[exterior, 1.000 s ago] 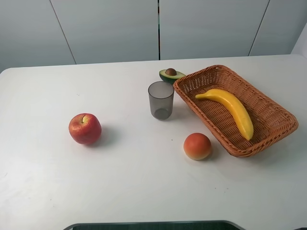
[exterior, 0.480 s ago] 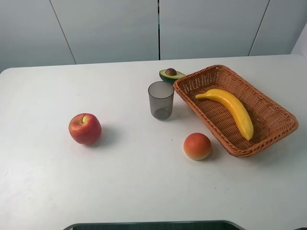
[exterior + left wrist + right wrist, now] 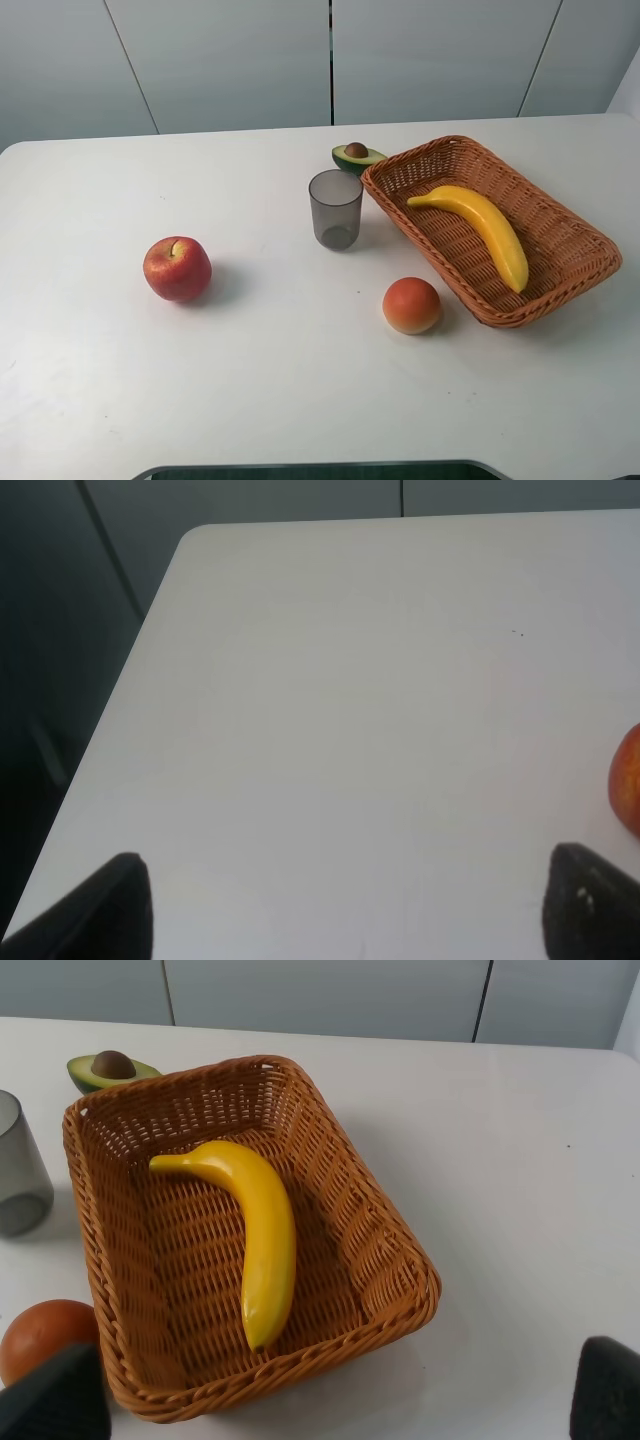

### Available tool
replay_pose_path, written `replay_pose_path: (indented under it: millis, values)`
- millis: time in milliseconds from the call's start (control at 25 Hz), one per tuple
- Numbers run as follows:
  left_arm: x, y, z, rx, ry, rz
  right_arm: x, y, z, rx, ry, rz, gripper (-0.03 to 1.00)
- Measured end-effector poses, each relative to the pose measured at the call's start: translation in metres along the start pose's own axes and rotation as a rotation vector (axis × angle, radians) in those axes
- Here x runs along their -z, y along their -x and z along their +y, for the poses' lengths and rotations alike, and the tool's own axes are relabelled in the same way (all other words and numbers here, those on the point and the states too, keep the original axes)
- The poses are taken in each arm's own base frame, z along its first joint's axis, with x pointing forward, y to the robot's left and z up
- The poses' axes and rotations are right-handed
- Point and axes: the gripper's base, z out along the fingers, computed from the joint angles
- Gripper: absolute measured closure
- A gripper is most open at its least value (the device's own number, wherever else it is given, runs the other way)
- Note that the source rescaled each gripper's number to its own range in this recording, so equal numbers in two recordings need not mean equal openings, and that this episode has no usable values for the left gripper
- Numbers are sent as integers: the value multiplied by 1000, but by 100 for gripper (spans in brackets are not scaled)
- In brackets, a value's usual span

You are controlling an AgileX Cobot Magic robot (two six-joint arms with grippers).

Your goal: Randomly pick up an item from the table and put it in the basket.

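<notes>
One banana [image 3: 478, 229] inside wicker basket [image 3: 575, 265], lying flat on woven floor, lengthwise along long axis, stem tip toward far end. Same seen from right wrist view: banana [image 3: 255, 1232] resting in basket [image 3: 390, 1260], curved, not touching side walls as far as visible.

Basket on right part of white table [image 3: 300, 400], set at a diagonal. Avocado half [image 3: 356, 156], pit up, just beside far corner of basket. Grey translucent cup [image 3: 335, 208] upright, near basket's left side, apart from it. Round orange-red fruit [image 3: 411, 305] on table just beside basket's near-left wall; touching or not, cannot tell. Red apple [image 3: 177, 268] well apart from everything, on left part of table.

Neither arm visible in high view. Left gripper [image 3: 350, 900]: two dark fingertips at frame edges, spread wide over bare table, nothing between; sliver of apple [image 3: 628, 790] at edge. Right gripper [image 3: 330, 1400]: fingertips likewise at opposite lower corners, spread wide, empty, held up well short of basket.
</notes>
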Motion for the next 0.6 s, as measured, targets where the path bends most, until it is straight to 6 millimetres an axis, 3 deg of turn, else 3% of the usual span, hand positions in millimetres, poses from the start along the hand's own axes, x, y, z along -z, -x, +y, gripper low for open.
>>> replay_pose_path:
  millis: [600]
  values:
    - [0,0,0,0,0,0,0,0,0,-1,2,0,-3]
